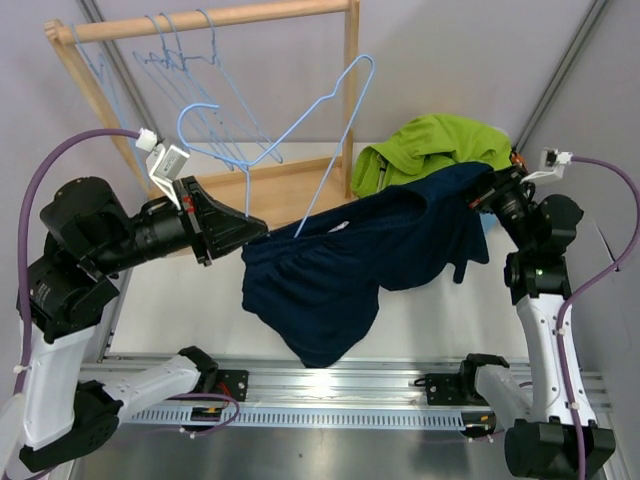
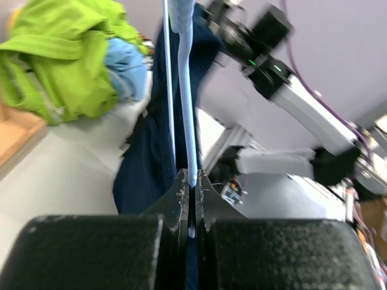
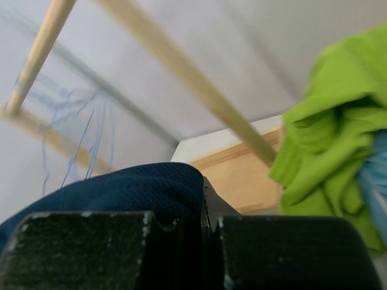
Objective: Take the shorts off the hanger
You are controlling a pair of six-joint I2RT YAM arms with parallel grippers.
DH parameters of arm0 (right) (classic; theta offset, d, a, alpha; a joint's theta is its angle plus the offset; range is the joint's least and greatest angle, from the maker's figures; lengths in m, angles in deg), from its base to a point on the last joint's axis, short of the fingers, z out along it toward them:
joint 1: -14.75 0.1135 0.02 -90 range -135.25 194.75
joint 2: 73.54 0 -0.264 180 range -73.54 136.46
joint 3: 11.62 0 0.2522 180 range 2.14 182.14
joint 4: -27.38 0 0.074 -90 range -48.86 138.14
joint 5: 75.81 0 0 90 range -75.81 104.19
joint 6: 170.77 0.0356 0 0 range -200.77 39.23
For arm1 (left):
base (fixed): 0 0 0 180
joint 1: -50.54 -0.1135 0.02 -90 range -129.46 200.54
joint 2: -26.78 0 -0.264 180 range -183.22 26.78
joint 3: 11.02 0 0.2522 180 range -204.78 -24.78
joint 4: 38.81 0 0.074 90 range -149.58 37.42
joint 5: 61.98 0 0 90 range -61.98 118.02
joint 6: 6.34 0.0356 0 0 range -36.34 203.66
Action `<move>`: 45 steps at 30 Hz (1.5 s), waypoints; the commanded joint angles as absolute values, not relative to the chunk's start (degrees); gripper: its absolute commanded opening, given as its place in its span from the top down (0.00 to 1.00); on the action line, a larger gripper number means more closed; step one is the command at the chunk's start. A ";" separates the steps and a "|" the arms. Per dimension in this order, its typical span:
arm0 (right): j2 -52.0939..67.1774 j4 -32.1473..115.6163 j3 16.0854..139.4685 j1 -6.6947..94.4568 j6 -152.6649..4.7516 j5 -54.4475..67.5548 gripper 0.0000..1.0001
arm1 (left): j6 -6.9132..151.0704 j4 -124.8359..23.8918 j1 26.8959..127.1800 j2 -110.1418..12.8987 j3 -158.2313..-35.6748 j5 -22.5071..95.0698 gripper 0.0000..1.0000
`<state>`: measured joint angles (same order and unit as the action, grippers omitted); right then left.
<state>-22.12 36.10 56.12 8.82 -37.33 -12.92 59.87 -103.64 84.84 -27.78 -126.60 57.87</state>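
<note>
The dark navy shorts (image 1: 340, 265) hang stretched in mid-air between my two grippers, still threaded on a light blue wire hanger (image 1: 335, 130) that tilts up to the right. My left gripper (image 1: 258, 228) is shut on the hanger's lower wire (image 2: 191, 175), with the navy fabric (image 2: 145, 157) just behind it. My right gripper (image 1: 482, 195) is shut on the far edge of the navy shorts (image 3: 133, 187). Lime green shorts (image 1: 430, 145) lie piled at the back right, with light blue shorts (image 2: 127, 63) tucked in the pile. The yellow and patterned shorts barely show at the edges of the pile.
A wooden rack (image 1: 210, 20) stands at the back left with several empty blue wire hangers (image 1: 185, 70) on its rail and a wooden base (image 1: 290, 185). An aluminium rail (image 1: 330, 385) runs along the near edge between the arm bases.
</note>
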 commanded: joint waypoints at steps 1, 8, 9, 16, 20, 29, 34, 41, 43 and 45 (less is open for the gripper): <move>-25.88 26.85 52.87 13.85 -43.57 -16.16 1.00 | 61.33 -104.78 85.34 -27.61 -130.08 51.52 1.00; -29.59 38.49 59.94 32.95 -57.29 -14.90 1.00 | 65.11 -113.56 85.34 -40.26 -136.84 19.34 1.00; -29.59 39.81 61.54 32.95 -58.00 -14.81 1.00 | 65.64 -113.31 85.43 -41.32 -137.02 18.01 1.00; -31.26 43.51 70.17 32.86 -58.80 -18.58 1.00 | 68.19 -108.83 85.26 -50.37 -143.68 14.40 1.00; -34.24 44.30 70.26 32.86 -58.62 -21.39 1.00 | 68.98 -109.70 84.64 -61.17 -155.89 13.78 1.00; -30.05 49.21 78.32 32.86 -65.02 -8.20 1.00 | 66.61 -108.13 81.56 -68.68 -163.84 20.44 1.00; -6.03 46.42 102.16 26.99 -70.84 1.28 1.00 | 65.64 -104.96 82.18 -62.35 -153.04 24.32 1.00; 27.68 37.38 141.99 10.37 -64.43 3.74 1.00 | 67.05 -105.66 82.09 -58.82 -149.85 26.00 1.00; 33.57 35.26 147.23 8.18 -63.03 3.21 1.00 | 66.87 -105.84 82.09 -58.73 -150.55 26.87 1.00; 39.56 32.45 149.79 6.76 -59.17 2.25 1.00 | 66.52 -105.75 82.09 -58.91 -150.99 27.40 1.00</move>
<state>35.49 40.65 143.74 8.80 -64.04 0.76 66.69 -108.28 81.91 -60.54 -148.92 25.34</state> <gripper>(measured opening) 0.076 0.026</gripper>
